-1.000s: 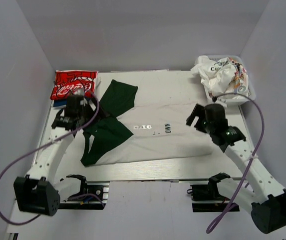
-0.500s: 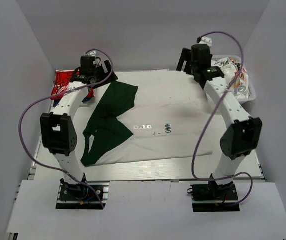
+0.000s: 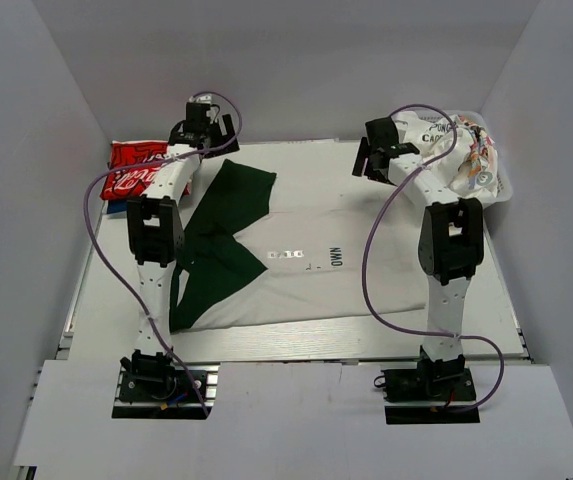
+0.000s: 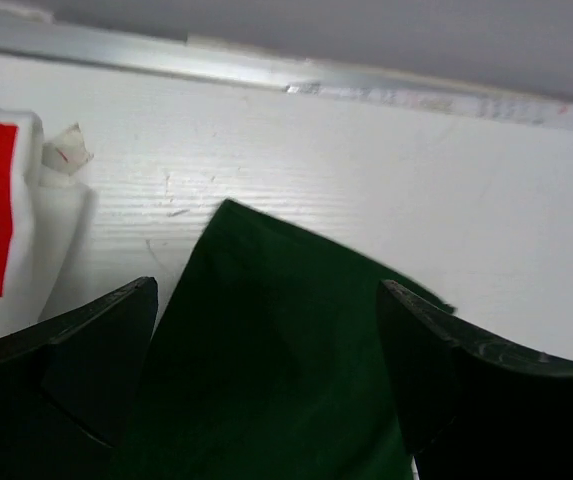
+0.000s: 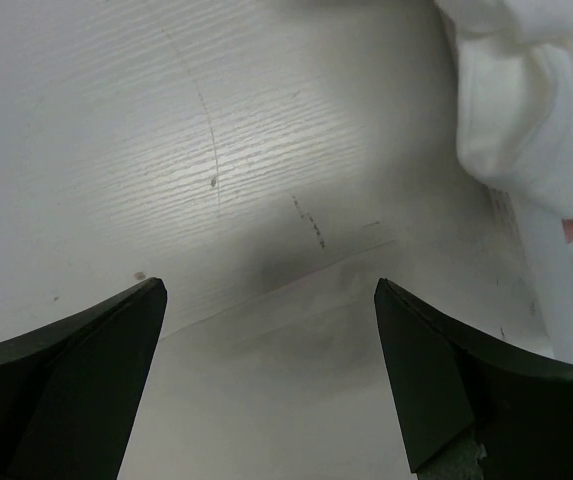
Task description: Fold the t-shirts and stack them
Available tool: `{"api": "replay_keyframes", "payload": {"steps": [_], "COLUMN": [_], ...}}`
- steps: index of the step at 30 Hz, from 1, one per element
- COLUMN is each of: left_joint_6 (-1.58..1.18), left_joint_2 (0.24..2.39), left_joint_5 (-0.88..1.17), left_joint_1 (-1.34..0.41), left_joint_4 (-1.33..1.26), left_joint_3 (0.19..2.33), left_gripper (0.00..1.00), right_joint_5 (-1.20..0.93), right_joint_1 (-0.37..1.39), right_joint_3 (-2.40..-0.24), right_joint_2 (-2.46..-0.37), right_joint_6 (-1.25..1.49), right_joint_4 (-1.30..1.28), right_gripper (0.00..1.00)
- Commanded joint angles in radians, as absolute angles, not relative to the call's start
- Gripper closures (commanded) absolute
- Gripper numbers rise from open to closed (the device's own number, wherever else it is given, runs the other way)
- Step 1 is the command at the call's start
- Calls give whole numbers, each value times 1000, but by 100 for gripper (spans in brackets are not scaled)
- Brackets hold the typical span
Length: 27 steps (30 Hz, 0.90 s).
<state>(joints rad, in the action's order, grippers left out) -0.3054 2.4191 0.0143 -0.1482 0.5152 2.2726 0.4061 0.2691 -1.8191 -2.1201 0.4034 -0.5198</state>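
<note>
Left gripper [image 4: 268, 290]: we find it released, jaws spread wide, nothing between them; it hangs over the far corner of the off-white tee's green sleeve, near the far edge of the table [image 4: 386, 170].

Right gripper [image 5: 271, 285]: likewise released and holding nothing; it hangs over bare table at the far side, with the far hem of the off-white tee [image 3: 366, 270] just beneath its fingers [image 5: 66, 380].

We note the off-white tee spread flat across the middle of the table, its black print showing near the centre; its green sleeves and shoulders lie rumpled at the left, running from the far edge down toward the near edge.

The red tee [image 3: 136, 168] sits folded at the far left corner, just left of the left arm; its red-and-white edge shows at the left of the left wrist view, close to the green corner but apart from it.

The basket [image 3: 501, 190] stands at the far right corner, heaped with crumpled cloth [image 3: 446, 150]; a white fold of that heap lies just beside the right gripper.

Purple cables [image 3: 371, 260] loop off both arms above the spread tee.
</note>
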Motion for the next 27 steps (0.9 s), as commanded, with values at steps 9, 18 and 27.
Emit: {"api": "replay_keyframes", "payload": {"steps": [9, 18, 27], "left_joint_6": [-278, -322, -324], "left_joint_2": [2562, 2661, 2617], "left_joint_5": [-26, 17, 69], "left_joint_1": [-153, -153, -153], "left_joint_4": [402, 345, 256], "left_joint_3": [2322, 2355, 2264], "left_gripper": [0, 27, 100], "right_joint_5": [393, 407, 465], "right_joint_1": [225, 224, 213], "right_joint_3": [-1881, -1917, -1997], "right_joint_2": [-2198, -2260, -2373], "right_joint_6": [428, 423, 480], "right_joint_4": [-502, -506, -581], "right_gripper": [10, 10, 10]}}
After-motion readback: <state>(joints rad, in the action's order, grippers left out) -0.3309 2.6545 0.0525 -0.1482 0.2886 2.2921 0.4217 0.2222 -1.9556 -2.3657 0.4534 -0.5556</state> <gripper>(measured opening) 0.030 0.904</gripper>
